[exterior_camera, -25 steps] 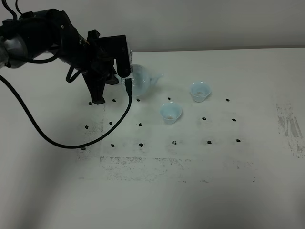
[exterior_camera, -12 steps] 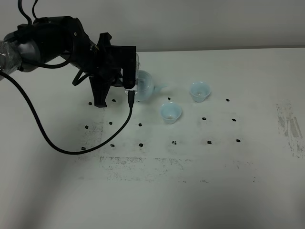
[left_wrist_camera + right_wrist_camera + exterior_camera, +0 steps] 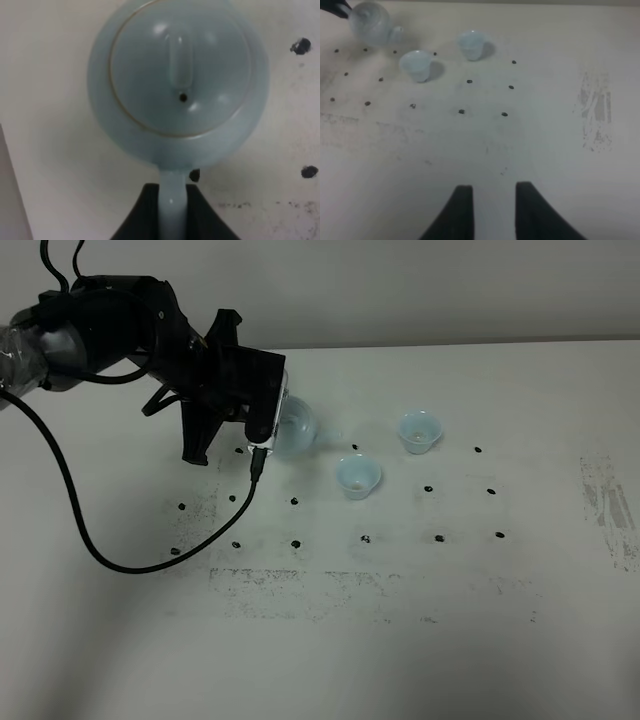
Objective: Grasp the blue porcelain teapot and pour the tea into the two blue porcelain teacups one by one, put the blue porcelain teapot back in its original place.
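Teapot (image 3: 177, 85) handle clamped between left fingers (image 3: 142, 215).

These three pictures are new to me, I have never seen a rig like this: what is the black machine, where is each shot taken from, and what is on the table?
The black machine is a robot arm, one of two. The wide picture comes from a camera mounted high above a white table marked with black dots. The other two come from cameras on the arms' wrists.

In the wide view the left end effector is shut on the handle of the pale blue teapot. The left wrist picture looks straight down on that teapot, with its handle pinched between two black fingers.

Two small blue teacups stand apart from each other to the right of the teapot: the nearer cup and the farther cup.

The right wrist picture shows the right end effector over bare table, holding nothing, far from the cups.
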Motion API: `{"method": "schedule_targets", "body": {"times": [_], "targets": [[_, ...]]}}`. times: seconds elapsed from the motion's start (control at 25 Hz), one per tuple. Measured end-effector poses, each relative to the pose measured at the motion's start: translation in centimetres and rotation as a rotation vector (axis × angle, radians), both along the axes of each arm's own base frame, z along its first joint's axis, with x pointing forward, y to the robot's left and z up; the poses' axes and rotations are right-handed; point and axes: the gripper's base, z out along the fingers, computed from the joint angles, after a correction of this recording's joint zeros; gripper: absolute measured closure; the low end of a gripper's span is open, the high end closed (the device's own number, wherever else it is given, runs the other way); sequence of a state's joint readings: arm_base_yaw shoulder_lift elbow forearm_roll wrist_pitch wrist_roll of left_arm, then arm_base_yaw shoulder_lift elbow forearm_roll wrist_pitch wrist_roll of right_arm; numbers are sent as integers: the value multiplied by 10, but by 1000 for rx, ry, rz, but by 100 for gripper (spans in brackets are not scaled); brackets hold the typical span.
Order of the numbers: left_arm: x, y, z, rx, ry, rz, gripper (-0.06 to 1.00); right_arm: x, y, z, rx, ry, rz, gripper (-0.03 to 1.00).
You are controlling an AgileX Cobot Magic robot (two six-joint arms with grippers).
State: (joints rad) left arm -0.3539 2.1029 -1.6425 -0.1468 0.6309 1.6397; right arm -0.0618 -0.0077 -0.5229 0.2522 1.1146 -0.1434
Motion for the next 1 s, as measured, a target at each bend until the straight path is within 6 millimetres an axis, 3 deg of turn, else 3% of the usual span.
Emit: {"method": "schedule_targets", "body": {"times": [1.0], "targets": [[-1,-18,3,102,-128,-181,85,0,0,0,0,0,0,73]]}}
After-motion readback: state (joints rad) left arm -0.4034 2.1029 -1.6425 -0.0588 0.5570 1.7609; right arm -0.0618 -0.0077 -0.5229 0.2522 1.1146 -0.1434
